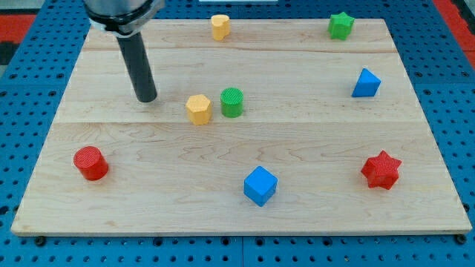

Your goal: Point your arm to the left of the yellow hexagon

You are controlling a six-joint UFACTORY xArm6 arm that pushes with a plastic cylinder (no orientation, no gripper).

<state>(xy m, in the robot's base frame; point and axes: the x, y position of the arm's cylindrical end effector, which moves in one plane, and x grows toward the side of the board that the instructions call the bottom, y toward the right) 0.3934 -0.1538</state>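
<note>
A yellow hexagon block (199, 109) sits near the middle of the wooden board (111, 148), touching or almost touching a green cylinder (232, 101) on its right. My tip (147, 99) rests on the board to the left of the yellow hexagon, about a block's width and a half away and slightly higher in the view. The dark rod rises from it to the view's top left. A second yellow block (220, 27), shape unclear, stands at the view's top centre.
A red cylinder (91, 163) is at the lower left, a blue cube (260, 185) at the bottom centre, a red star (381, 170) at the lower right, a blue block (366, 83) at the right and a green star (341, 25) at the top right.
</note>
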